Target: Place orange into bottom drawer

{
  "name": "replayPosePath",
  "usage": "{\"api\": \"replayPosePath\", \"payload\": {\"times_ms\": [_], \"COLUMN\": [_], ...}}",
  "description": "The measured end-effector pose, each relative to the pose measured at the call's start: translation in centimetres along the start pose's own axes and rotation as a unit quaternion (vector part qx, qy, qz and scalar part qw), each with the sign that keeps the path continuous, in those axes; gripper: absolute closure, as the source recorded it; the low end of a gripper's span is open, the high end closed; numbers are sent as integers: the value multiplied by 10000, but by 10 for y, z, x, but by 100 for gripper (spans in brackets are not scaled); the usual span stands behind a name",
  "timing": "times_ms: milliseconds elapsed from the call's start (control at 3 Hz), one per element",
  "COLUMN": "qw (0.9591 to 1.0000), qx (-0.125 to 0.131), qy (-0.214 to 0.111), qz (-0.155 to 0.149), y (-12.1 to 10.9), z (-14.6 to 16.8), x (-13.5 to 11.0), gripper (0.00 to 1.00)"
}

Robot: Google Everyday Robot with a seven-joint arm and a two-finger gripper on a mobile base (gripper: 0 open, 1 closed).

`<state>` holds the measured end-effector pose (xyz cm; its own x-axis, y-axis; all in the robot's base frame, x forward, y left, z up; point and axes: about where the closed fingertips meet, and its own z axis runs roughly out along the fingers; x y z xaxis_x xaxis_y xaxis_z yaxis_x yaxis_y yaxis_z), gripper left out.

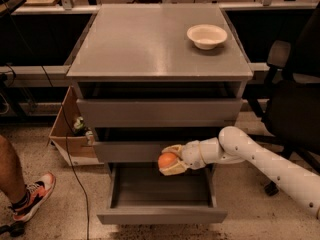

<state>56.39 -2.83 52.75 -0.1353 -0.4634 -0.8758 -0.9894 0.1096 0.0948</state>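
The single camera view looks down on a grey metal three-drawer cabinet (150, 44) from the front. The robot's white jointed arm (260, 156) reaches in from the lower right, and its cream-coloured two-finger gripper (170, 161) hangs in front of the lower edge of the middle drawer front (125, 152), right of centre. The fingers are closed around the small round smooth-skinned orange (167, 160), one finger curving over the top of the fruit and the other cupping it from beneath, so that the fruit is clamped between them and clear of every surface. The orange sits above the rear part of the bottom drawer (160, 186), the lowest wide shallow grey tray with a plain front, which is pulled out towards the camera with its bare floor exposed. The fruit is above that floor, not resting on it. The top drawer front (160, 113) is closed under the cabinet's flat top. On the top, near the back right corner, stands a shallow round white bowl (207, 36), well apart from the gripper. To the left of the cabinet an open brown cardboard box (67, 139) rests on the speckled floor, and a person's bare leg with a red-and-white trainer (32, 198) shows at the lower left edge. A dark office chair (295, 99) stands to the right, behind the arm.
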Motion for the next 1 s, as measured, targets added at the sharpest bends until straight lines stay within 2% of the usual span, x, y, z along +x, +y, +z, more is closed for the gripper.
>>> {"api": "replayPosePath", "payload": {"times_ms": [667, 1000], "qw": [10000, 9992], "qx": [-16, 92], "qy": [-33, -344], "qz": [68, 186], "y": [-4, -28], "z": [12, 53], "x": [9, 41], "gripper": [100, 100]}}
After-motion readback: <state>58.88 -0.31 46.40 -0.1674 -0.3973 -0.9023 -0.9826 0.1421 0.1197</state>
